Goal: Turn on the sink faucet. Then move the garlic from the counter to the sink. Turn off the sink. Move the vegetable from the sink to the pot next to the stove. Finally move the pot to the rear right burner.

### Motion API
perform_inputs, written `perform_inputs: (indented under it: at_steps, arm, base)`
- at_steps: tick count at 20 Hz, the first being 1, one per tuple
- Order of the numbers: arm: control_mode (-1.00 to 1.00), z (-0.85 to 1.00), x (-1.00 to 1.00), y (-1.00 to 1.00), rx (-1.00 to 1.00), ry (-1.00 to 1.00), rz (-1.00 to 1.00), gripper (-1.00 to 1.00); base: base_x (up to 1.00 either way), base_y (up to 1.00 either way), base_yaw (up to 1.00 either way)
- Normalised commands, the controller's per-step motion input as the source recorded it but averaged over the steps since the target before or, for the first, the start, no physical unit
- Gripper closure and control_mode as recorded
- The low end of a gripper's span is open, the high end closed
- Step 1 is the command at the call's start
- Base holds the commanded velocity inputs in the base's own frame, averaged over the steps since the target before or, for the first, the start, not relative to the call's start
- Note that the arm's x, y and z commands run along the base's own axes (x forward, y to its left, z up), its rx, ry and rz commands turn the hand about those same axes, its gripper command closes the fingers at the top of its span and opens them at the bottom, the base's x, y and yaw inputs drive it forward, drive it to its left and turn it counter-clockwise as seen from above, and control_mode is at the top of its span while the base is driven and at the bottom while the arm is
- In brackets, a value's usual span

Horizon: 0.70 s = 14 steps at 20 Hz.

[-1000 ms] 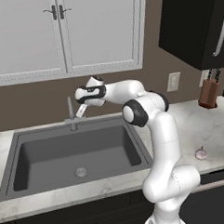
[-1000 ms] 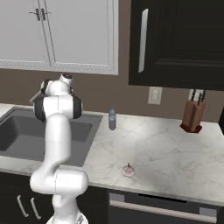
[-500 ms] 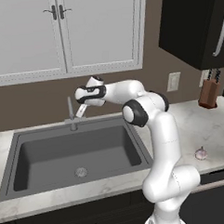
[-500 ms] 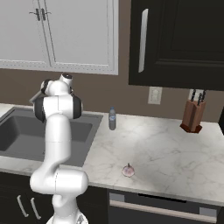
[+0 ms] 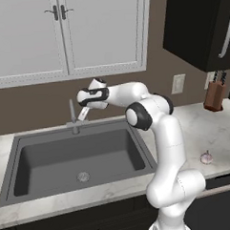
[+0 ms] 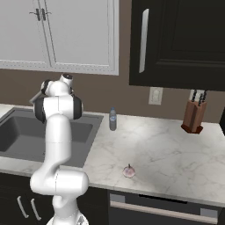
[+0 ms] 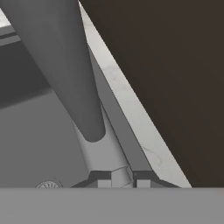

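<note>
Our hand [image 5: 83, 114] sits at the faucet [image 5: 73, 116], fingers nearly clenched with nothing between them — we judge the first step, turning the water on, is under way. We should nudge the lever sideways gently, staying clear of the spout. The sink [image 5: 24, 176] holds no water yet — the garlic [image 6: 128, 171] waits on the counter [image 6: 176, 154].

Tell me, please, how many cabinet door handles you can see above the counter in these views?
3. Two small handles sit side by side on the white cabinet doors above the sink; one long handle is on the dark cabinet to the right. Others may be out of frame.
</note>
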Motion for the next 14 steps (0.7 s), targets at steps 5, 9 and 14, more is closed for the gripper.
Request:
perform_inputs:
  at_steps: [5,9,14]
  arm:
    - [-1.00,-0.01,0.00,0.00,0.00,0.00,0.00,1.00]
    - [-1.00,-0.12,0.00,0.00,0.00,0.00,0.00,1.00]
    - [-1.00,-0.22,-0.08,-0.02,0.00,0.00,0.00,1.00]
  base:
    - [0.00,0.00,0.00]
    - [0.00,0.00,0.00]
    - [0.00,0.00,0.00]
